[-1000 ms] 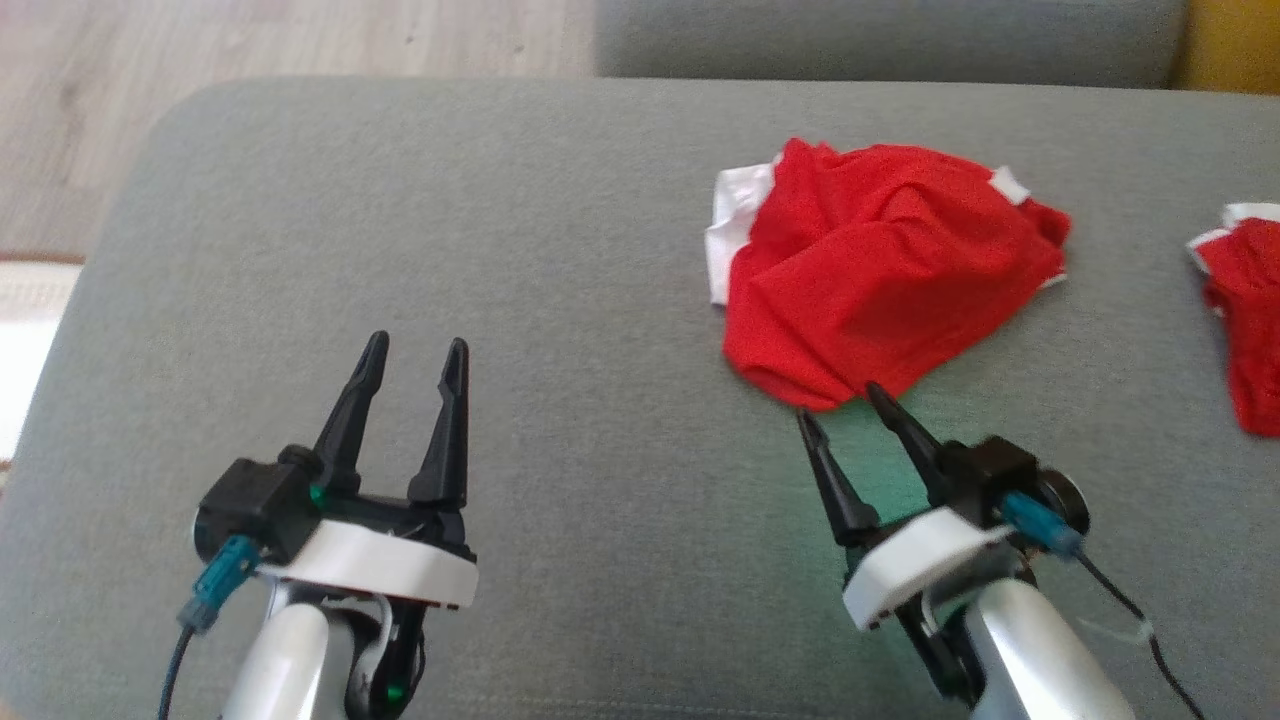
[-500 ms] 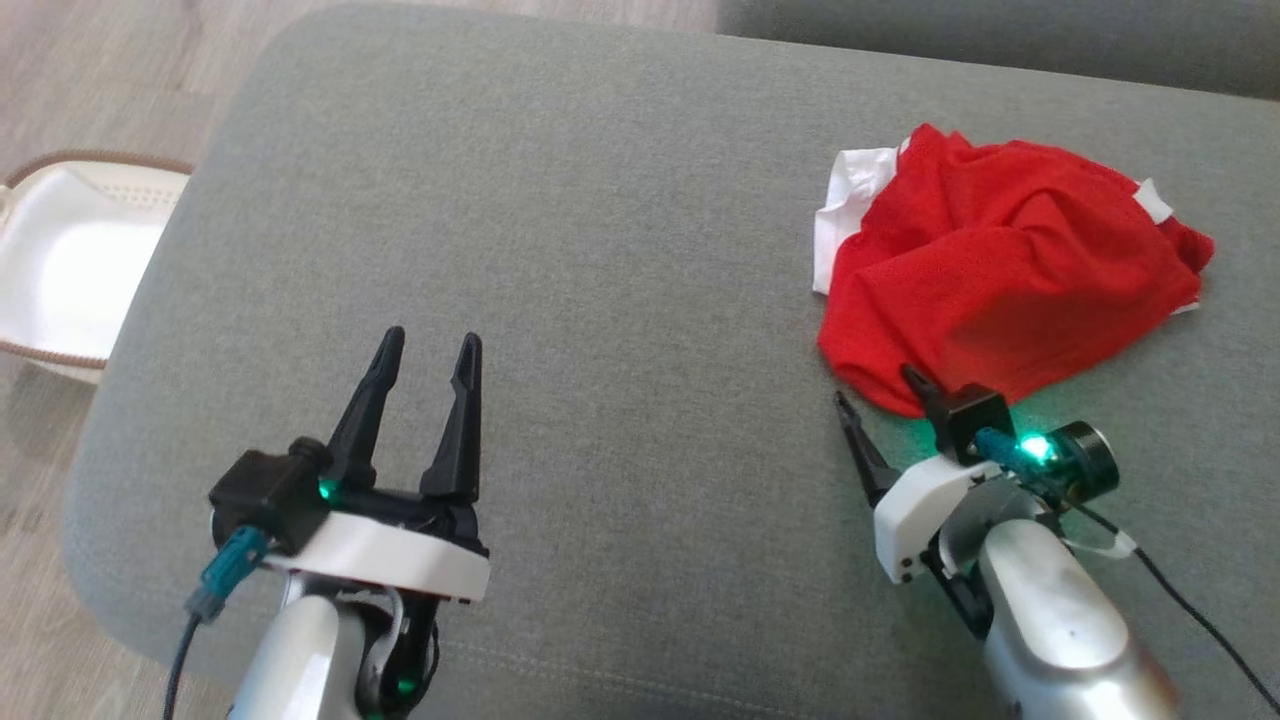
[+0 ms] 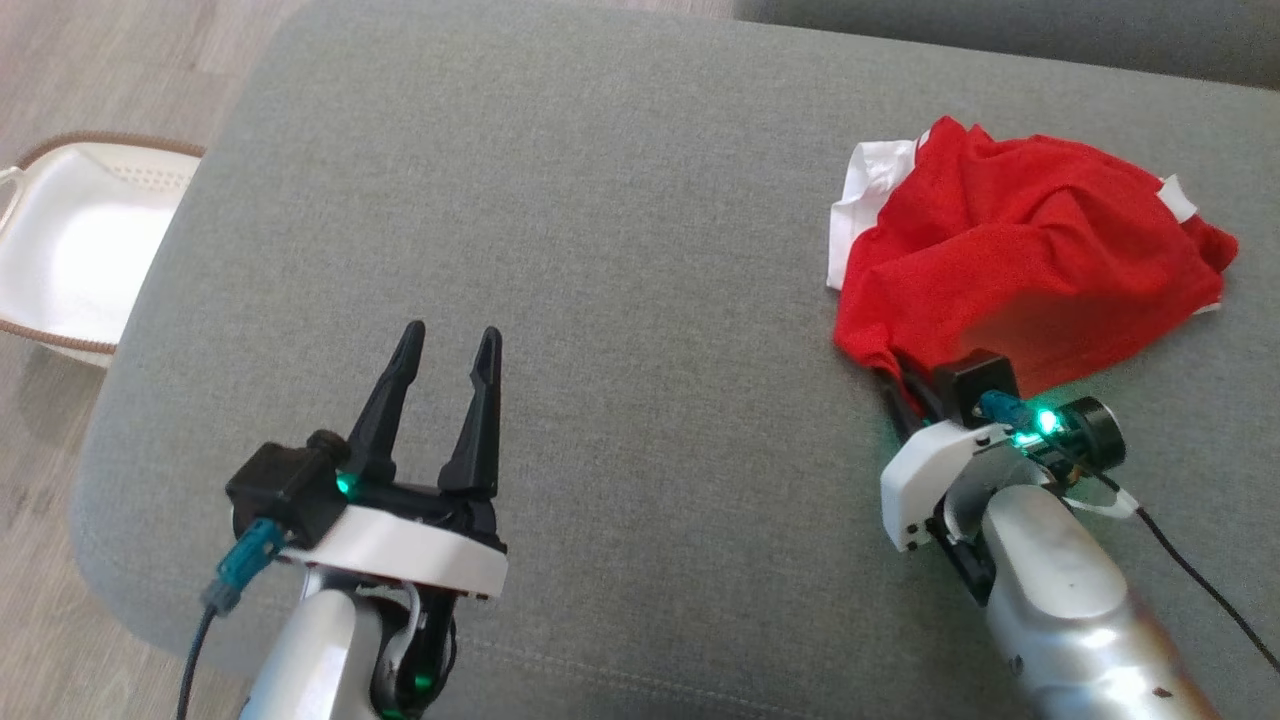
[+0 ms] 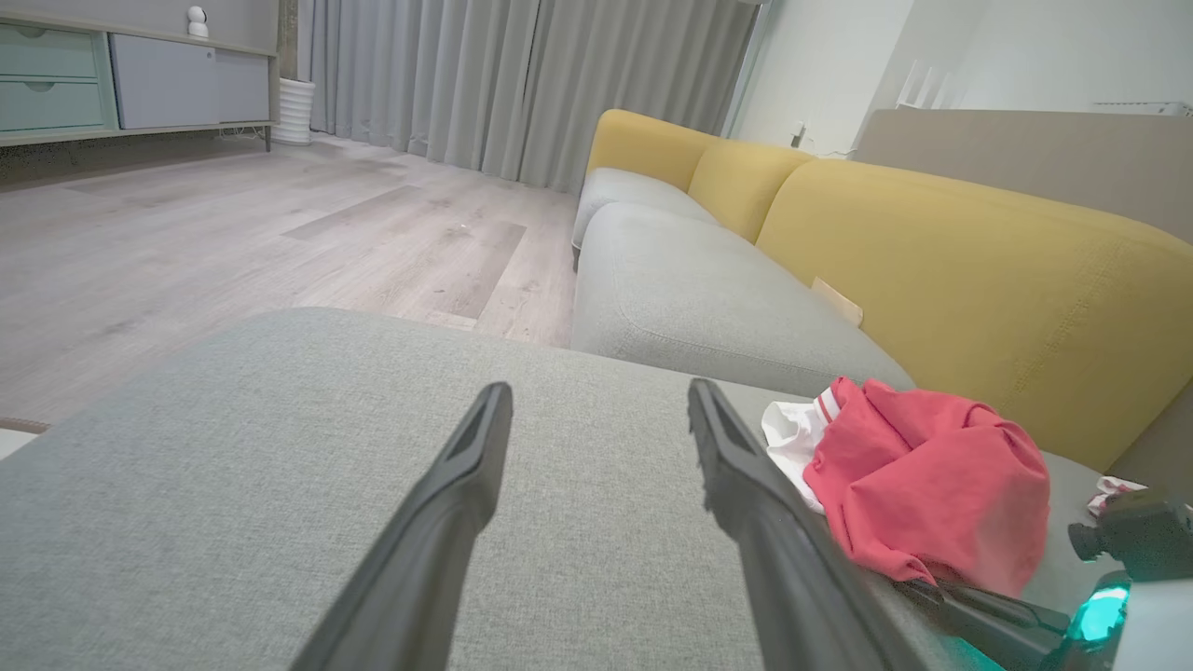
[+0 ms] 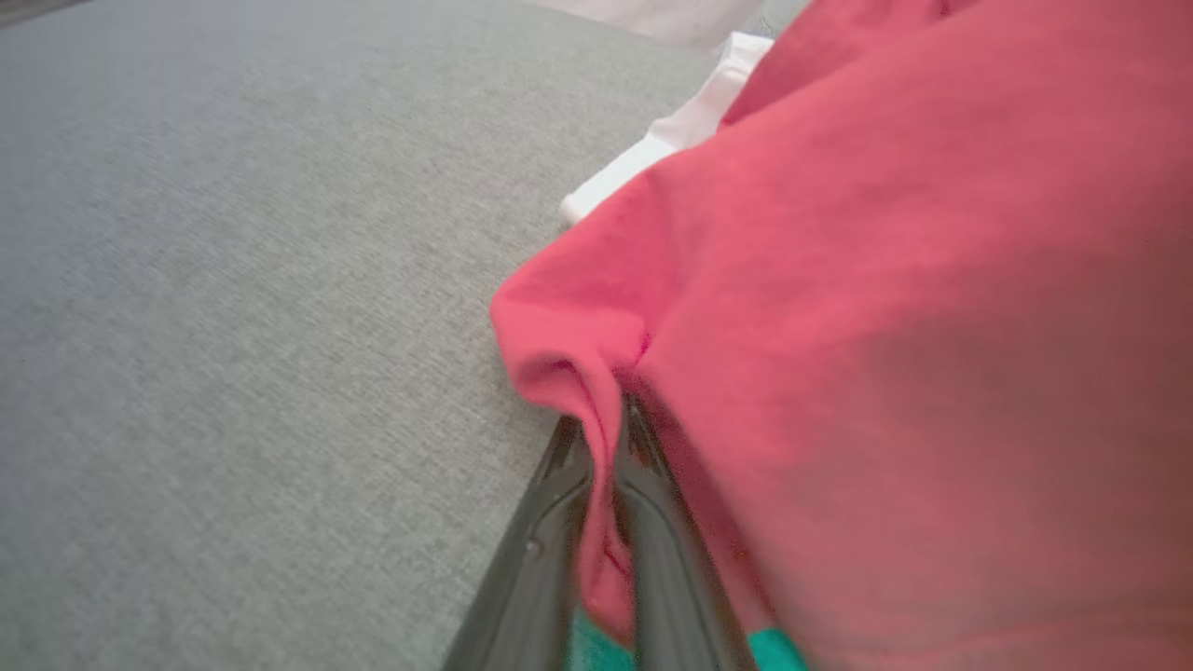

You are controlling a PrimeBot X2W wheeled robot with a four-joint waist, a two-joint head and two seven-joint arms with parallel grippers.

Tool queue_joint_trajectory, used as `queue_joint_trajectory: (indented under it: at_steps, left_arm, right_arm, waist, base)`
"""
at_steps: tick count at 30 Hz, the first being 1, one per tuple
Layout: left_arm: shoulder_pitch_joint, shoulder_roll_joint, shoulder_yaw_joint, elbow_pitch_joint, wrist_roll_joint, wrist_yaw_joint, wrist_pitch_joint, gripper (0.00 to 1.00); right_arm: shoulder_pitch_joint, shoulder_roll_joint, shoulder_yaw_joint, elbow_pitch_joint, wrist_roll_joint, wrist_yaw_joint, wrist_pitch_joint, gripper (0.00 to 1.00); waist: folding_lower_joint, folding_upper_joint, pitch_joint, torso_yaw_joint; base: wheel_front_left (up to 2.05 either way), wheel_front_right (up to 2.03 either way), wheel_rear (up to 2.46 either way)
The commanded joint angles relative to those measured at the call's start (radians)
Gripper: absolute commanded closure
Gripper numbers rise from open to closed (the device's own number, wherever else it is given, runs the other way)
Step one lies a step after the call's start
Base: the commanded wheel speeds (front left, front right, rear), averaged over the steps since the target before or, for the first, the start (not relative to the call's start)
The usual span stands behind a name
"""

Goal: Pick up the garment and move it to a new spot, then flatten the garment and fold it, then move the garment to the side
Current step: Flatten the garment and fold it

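Since the frame half a second earlier, the right gripper (image 3: 903,392) has advanced onto the near-left corner of the garment (image 3: 1020,260). Its two fingers were then standing apart just short of the cloth and are now pressing together on a fold of red fabric. The head camera has also shifted slightly. The left gripper (image 3: 450,338) is keeping its place relative to the cushion (image 3: 600,250).

The grey cushion is carrying everything in the work area. Beyond it, in the left wrist view, a sofa (image 4: 979,270) with yellow backrests and grey seats is running away from the camera.

The garment is lying crumpled on the right-hand part of the cushion, towards its far edge. White trim (image 3: 862,200) is showing at its left side. Its near-left corner is being pinched, and the rest is resting on the cushion. In the right wrist view, a ridge of red cloth is running down between the two dark fingers (image 5: 541,559), which are closing on it from either side.

A white basket (image 3: 110,175) with a brown rim is standing on the wooden floor (image 3: 100,60), just beside the cushion's left edge.

The left gripper is positioned over the near-left part of the cushion, well apart from the garment. Its jaws are standing apart with nothing between them.

A green light (image 3: 1045,420) is glowing on the right wrist.
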Motion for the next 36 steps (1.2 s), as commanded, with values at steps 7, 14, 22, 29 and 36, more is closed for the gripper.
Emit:
queue_joint_trajectory:
  at_steps: [7, 14, 22, 29, 36]
  left_arm:
    - [-0.031, 0.002, 0.030, -0.028, -0.041, 0.012, -0.005, 0.00]
    - [-0.015, 0.002, -0.013, -0.024, -0.059, 0.018, -0.005, 0.00]
    - [0.037, 0.002, -0.023, -0.017, -0.054, 0.025, -0.005, 0.00]
    - [0.065, 0.002, 0.008, -0.030, -0.037, 0.023, -0.005, 0.00]
    - [0.060, 0.002, 0.005, -0.039, -0.035, 0.021, -0.005, 0.00]
  right_arm:
    - [-0.149, 0.002, 0.214, -0.057, 0.165, -0.001, -0.073, 1.00]
    - [-0.377, 0.002, 0.310, -0.091, 0.275, -0.001, -0.087, 1.00]
    - [-0.652, 0.002, 0.352, -0.109, 0.538, -0.001, -0.133, 1.00]
    - [-0.771, 0.002, 0.169, 0.061, 0.541, -0.001, -0.160, 1.00]
    - [-0.608, -0.053, 0.117, 0.173, 0.549, -0.001, -0.161, 1.00]
  waist:
    - [0.0000, 0.0000, -0.051, -0.001]
    - [0.0000, 0.0000, -0.100, 0.050]
    - [0.0000, 0.0000, -0.168, 0.103]
    - [0.0000, 0.0000, -0.179, 0.067]
    - [0.0000, 0.0000, -0.160, 0.012]
  base:
    - [0.00, 0.00, 0.00]
    - [0.00, 0.00, 0.00]
    - [0.00, 0.00, 0.00]
    - [0.00, 0.00, 0.00]
    - [0.00, 0.00, 0.00]
